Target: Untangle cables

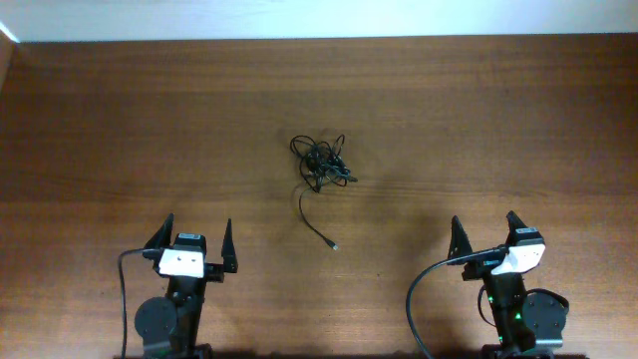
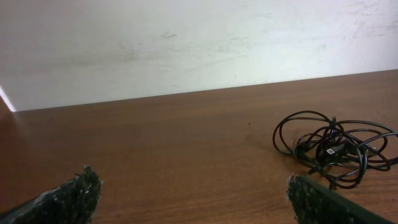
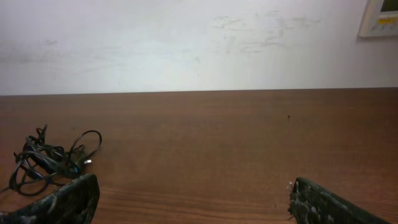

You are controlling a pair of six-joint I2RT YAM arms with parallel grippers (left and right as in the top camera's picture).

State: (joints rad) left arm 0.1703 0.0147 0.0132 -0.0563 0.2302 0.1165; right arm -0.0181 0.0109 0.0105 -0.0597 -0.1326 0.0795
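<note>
The cables (image 1: 321, 162) are thin black cords knotted in a small bundle at the middle of the wooden table, with one loose end trailing toward the front to a small plug (image 1: 334, 245). The bundle shows at the right of the left wrist view (image 2: 336, 148) and at the left of the right wrist view (image 3: 50, 160). My left gripper (image 1: 196, 236) is open and empty at the front left, well short of the bundle. My right gripper (image 1: 484, 228) is open and empty at the front right.
The wooden table (image 1: 498, 120) runs back to a white wall (image 2: 186, 43). A white wall panel (image 3: 380, 17) shows at the top right of the right wrist view. Thick black arm cables (image 1: 414, 299) hang by the arm bases.
</note>
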